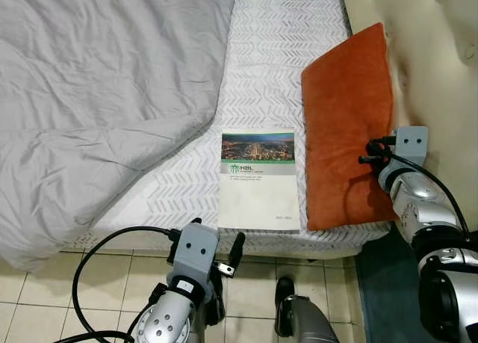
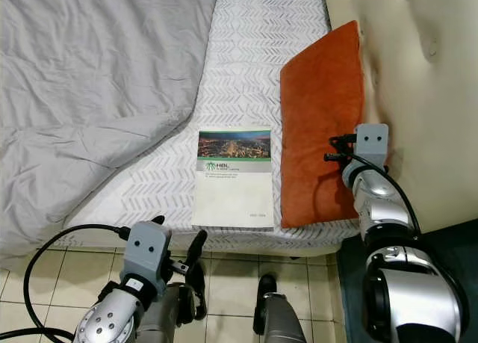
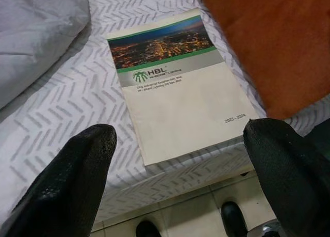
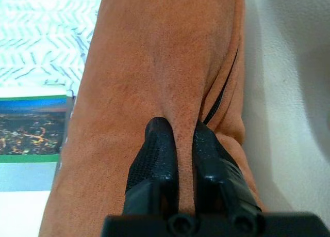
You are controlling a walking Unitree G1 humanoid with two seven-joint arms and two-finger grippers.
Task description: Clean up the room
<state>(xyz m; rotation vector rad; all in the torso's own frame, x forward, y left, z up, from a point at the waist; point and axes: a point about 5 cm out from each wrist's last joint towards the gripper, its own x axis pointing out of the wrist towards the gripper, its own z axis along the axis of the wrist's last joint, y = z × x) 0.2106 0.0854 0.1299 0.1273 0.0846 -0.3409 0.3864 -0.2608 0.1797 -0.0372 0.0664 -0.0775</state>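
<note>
Fabric of the orange cushion (image 1: 346, 126) is being pinched by the right gripper (image 4: 178, 139), right of the catalogue (image 1: 258, 178); the left gripper (image 3: 180, 159), fingers spread, is being held before it.

Arms: silver metal, segmented, rounded joint housings. Left gripper (image 1: 224, 257) & right gripper (image 4: 183, 144): 2 long black fingers ea., textured matte pads (image 3: 77, 164). Grey box-shaped wrist mounts w/ 2 small holes. Black cables loop from wrists. 2 screws at right finger base.
</note>
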